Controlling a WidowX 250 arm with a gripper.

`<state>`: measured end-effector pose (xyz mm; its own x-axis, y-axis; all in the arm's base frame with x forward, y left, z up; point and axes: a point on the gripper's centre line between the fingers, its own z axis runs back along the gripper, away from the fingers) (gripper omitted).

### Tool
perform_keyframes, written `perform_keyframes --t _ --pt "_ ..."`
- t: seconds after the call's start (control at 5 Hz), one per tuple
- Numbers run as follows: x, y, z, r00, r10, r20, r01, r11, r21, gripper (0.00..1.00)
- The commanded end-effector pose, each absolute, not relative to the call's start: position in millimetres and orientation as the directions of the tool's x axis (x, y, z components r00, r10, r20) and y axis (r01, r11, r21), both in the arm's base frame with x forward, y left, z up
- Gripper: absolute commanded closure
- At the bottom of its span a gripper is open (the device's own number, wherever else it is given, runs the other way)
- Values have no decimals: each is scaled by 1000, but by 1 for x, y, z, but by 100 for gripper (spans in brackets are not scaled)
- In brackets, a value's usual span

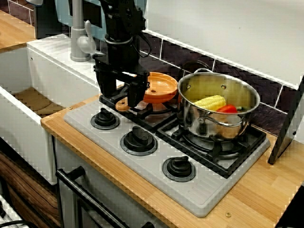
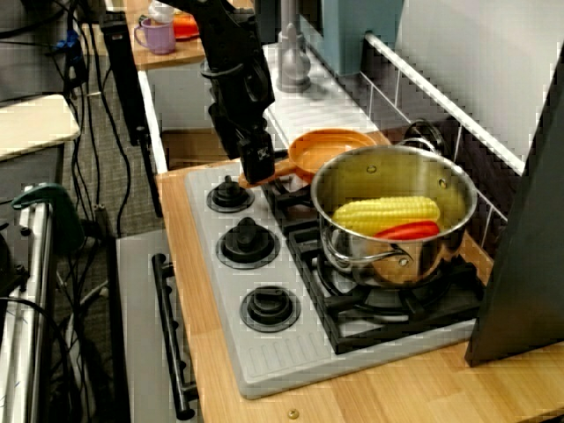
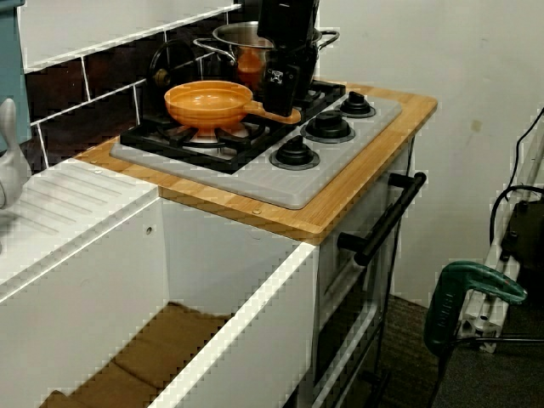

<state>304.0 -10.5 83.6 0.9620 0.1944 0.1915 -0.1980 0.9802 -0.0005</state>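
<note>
On the wooden tabletop's [image 1: 142, 190] ribbed grey hob [image 1: 199, 190], my black pincer [image 1: 122, 92] stands wide open astride the flat, round-ended handle [image 1: 122, 105] of the shallow orange frying pan [image 1: 161, 85], beside a shiny steel pot [image 1: 218, 118].

- gripper [image 1: 122, 97]: black
- pan [image 1: 160, 87]: orange, with a paler tan handle end
- pot [image 1: 218, 118]: shiny silver
- corn [image 1: 210, 101]: yellow
- pepper [image 1: 227, 109]: red
- stove top [image 1: 142, 166]: grey
- knobs [image 1: 138, 137]: black
- counter [image 1: 247, 190]: light wood grain
- wall tiles [image 1: 171, 51]: dark, with pale grout

Orange frying pan [image 3: 208, 100] — empty, upright on black burner grate [image 3: 153, 136], handle [image 3: 270, 113] toward knobs [image 3: 327, 126].
</note>
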Motion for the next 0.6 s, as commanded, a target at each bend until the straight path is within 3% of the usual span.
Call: perform_keyframes --t 0.0,0.4 --pt "312 -8 90 954 201 225 -204 979 -6 0" --pt "316 -8 80 951 223 216 -228 974 -3 0"
